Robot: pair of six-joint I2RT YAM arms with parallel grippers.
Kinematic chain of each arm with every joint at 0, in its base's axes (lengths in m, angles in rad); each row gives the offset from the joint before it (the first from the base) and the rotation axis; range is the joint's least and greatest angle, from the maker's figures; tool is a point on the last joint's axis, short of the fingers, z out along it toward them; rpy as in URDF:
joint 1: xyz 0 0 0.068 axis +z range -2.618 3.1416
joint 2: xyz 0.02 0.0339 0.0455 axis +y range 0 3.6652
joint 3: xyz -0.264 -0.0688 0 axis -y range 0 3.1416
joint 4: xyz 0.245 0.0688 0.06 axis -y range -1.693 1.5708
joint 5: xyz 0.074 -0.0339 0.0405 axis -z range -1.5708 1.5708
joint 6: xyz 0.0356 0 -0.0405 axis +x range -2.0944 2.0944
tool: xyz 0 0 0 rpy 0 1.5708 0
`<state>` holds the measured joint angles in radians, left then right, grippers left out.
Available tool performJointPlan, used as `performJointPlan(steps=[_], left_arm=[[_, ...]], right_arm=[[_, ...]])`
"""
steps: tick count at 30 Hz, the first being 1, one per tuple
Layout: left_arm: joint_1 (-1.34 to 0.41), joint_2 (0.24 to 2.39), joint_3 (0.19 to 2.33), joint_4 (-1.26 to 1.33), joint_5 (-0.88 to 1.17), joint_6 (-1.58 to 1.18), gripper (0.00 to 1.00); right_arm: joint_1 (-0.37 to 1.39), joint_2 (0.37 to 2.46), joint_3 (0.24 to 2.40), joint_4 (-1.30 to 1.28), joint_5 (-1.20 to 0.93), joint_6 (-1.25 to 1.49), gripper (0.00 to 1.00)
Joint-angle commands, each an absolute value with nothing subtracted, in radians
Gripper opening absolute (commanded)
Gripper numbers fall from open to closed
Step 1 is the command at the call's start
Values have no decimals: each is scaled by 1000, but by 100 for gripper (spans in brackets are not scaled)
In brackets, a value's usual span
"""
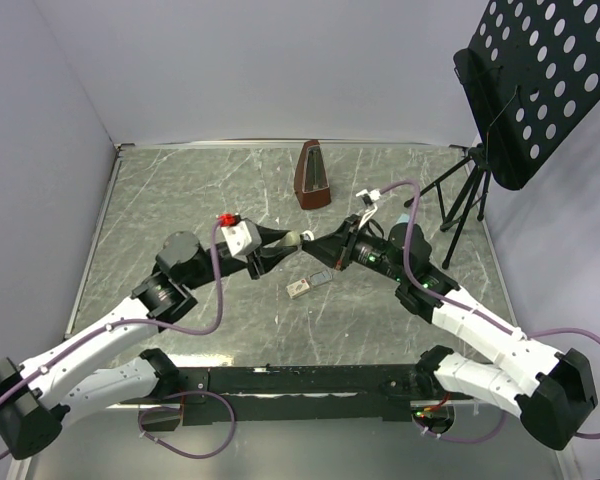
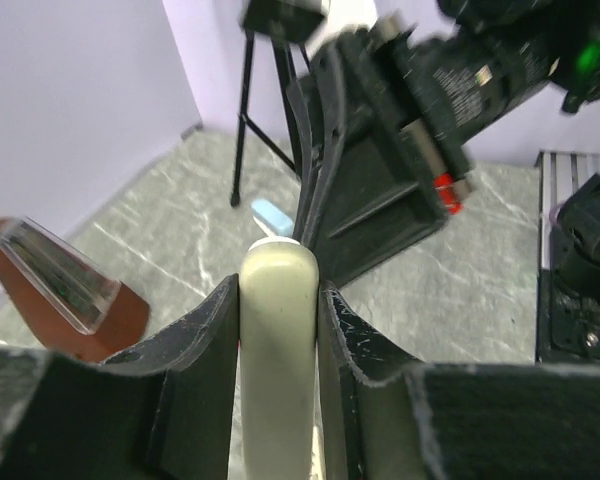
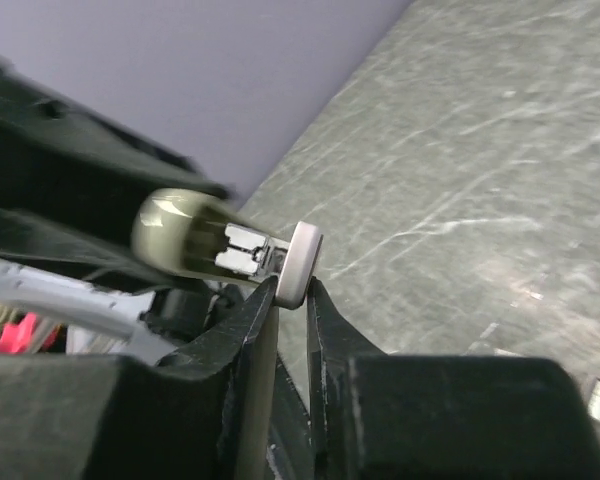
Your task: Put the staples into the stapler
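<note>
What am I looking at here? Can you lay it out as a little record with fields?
scene: two robot arms meeting over a grey marbled table
left claw: closed on the cream stapler
right claw: pinching the stapler's white end
staples box: lying on the table below the claws, untouched
background: brown metronome, black music stand

Brown metronome (image 1: 313, 177) upright on marbled table (image 1: 180, 200); black perforated music stand (image 1: 540, 80) far right.
</note>
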<state>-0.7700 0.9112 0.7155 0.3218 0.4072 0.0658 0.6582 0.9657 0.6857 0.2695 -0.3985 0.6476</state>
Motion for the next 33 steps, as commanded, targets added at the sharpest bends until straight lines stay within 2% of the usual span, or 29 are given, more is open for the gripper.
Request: performJointPlan(steps=[1,3,14,23,28,33], left_arm=[[-785,819,693,443,489,34,1],[-784,798,669,472,482,25,1],[-785,698,572,549,376,8,1],[-785,617,413,707,227,-135,1],[-785,644,324,823,218,-237,1],[-785,640,261,897,169,-305,1]], right_arm=[[608,937,655,319,-261,708,4],[592,928,638,327,-267,735,0],[453,888,525,452,-373,928,0],[307,871,423,702,-515,1141,0],[281,910,379,892,-558,1282,0],[275,959,362,954,-580,1313,0]])
